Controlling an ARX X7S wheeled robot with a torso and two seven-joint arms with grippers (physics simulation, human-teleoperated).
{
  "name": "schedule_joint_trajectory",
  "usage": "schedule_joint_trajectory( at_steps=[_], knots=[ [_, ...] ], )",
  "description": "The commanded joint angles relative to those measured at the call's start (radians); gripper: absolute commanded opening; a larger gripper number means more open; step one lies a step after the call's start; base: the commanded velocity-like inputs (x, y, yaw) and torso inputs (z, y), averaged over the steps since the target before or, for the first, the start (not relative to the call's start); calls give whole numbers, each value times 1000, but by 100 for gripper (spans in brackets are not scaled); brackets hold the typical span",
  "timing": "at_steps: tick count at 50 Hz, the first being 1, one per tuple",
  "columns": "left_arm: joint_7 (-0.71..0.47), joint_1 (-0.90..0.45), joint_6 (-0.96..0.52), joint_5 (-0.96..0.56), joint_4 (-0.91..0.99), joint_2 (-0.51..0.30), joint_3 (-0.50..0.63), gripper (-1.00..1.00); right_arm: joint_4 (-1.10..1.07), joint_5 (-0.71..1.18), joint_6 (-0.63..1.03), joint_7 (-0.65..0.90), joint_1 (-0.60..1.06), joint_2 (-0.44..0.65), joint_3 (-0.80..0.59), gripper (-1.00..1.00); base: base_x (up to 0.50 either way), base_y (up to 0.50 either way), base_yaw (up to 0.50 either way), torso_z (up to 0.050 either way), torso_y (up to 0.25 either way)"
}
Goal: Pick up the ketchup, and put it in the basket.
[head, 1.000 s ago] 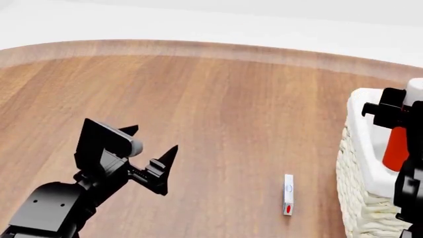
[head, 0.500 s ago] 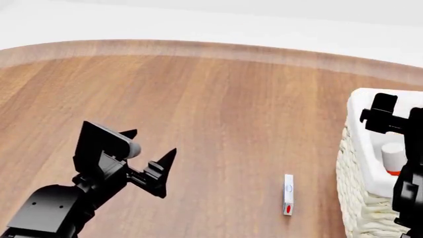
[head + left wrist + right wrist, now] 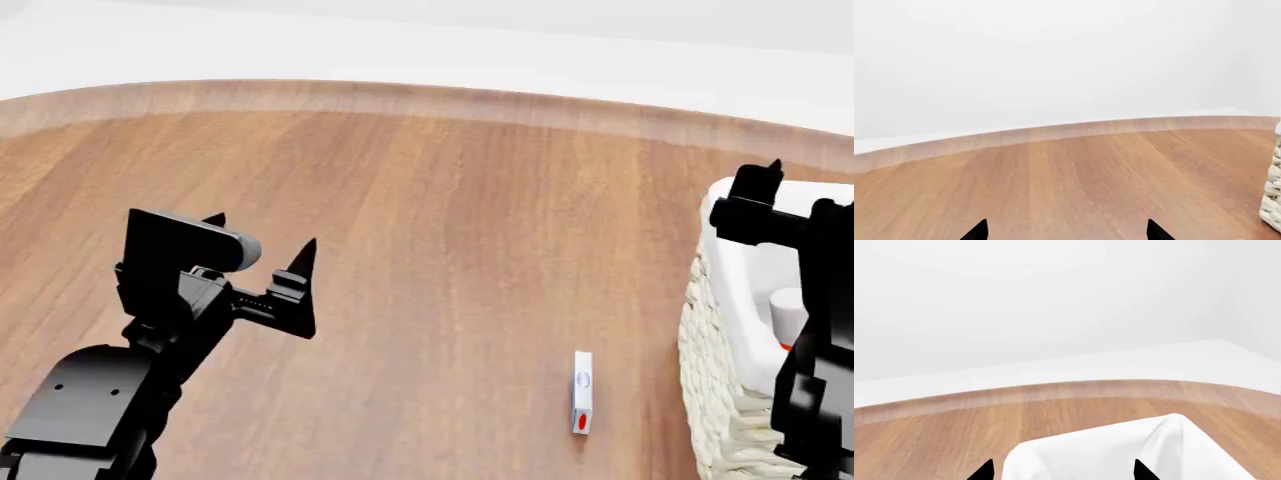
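Where liner folds, ketchup [image 3: 787,308] in basket [image 3: 714,350].

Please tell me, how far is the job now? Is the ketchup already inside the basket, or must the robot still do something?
The main work looks done: the ketchup sits inside the basket, only its white cap and a bit of red showing above the liner. Nothing is in hand: the right gripper is above the basket rim, open and empty, and the left gripper is open over the table. Probably only retracting the arm remains.

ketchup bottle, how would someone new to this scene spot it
Look to the big cream wicker basket at the table's right edge. The ketchup bottle sits inside its white liner, only its white cap and a sliver of orange-red showing beside the right gripper.
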Motion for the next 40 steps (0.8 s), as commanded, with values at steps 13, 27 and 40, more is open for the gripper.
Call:
schedule_joint_trajectory(
  at_steps=[13,27,40],
  knots=[
    [-282,-73,240,-40,14,30,95,100,-440,-67,-280,51,-262,-172,16,100,0,0,0,0,0],
    [-390,27,156,-64,299,-29,107,100,-856,-78,-205,86,-459,-236,1,100,0,0,0,0,0],
    [-486,156,71,-60,618,-103,122,100,-1044,-76,-204,96,-573,-250,-22,100,0,0,0,0,0]
  ],
)
